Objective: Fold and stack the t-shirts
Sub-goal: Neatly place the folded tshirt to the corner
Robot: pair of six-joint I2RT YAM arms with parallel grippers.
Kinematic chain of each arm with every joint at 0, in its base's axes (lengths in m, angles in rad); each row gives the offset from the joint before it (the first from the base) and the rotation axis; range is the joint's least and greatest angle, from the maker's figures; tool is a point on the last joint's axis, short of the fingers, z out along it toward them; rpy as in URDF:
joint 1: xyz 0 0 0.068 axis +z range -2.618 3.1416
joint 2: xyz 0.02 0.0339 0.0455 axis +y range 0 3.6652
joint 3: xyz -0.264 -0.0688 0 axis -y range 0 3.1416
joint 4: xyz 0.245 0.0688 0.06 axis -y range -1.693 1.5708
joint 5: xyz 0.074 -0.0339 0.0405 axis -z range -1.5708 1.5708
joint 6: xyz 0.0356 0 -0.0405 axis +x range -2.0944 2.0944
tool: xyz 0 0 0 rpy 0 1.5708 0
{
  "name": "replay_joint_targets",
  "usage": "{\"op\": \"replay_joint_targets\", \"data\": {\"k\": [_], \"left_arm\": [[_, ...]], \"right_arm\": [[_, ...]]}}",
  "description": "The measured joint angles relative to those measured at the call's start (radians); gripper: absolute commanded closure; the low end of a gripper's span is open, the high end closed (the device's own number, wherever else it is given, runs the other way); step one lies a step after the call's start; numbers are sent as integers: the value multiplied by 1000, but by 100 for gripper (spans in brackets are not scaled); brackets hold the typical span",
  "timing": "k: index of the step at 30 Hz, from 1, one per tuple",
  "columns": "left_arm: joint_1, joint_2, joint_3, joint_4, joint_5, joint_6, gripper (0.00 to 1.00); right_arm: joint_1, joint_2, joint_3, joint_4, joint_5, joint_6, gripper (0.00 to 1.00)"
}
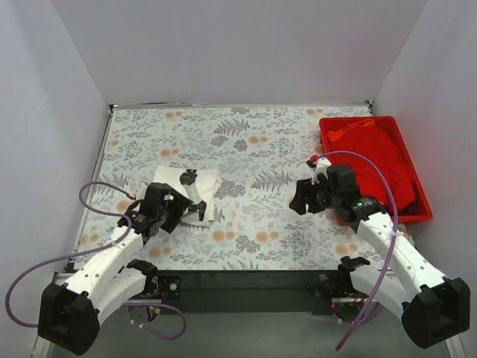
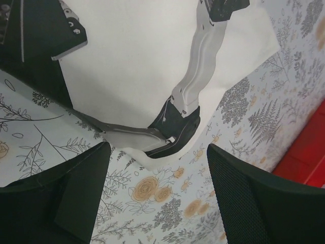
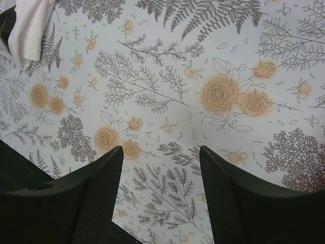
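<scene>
On my screen the floral-clothed desk (image 1: 246, 142) fills the view. At 2 o'clock the red tray (image 1: 419, 217) holds the crumpled red t-shirt (image 1: 384, 160). The white t-shirt (image 1: 209, 190) lies folded at 9 o'clock. My left tool (image 2: 158, 148) hangs over its near edge, spread wide, gripping nothing. My right tool (image 3: 161, 150), less widely spread and empty, hovers above bare cloth toward 3 o'clock.

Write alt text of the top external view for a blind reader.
A folded white t-shirt lies on the floral tablecloth, the open left gripper at its near edge. At right, a red t-shirt sits bunched in a red tray beside the open, empty right gripper.
</scene>
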Motion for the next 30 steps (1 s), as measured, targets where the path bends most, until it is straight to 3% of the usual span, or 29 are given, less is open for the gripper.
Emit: {"op": "replay_joint_targets", "data": {"k": [10, 16, 21, 23, 26, 30], "left_arm": [[0, -46, -159, 50, -36, -115, 27], [0, -35, -206, 170, -59, -132, 36], [0, 41, -219, 279, -78, -143, 60], [0, 78, -218, 311, -89, -146, 78], [0, 125, -215, 342, -109, -150, 96], [15, 201, -174, 374, -136, -145, 100]], "right_arm": [[0, -32, -16, -1, -3, 0, 31], [0, -40, -27, -1, -3, 0, 31], [0, -41, -29, -2, -3, 0, 31], [0, -41, -29, -2, -3, 0, 31], [0, -41, -29, -2, -3, 0, 32], [0, -41, -29, -2, -3, 0, 32]]}}
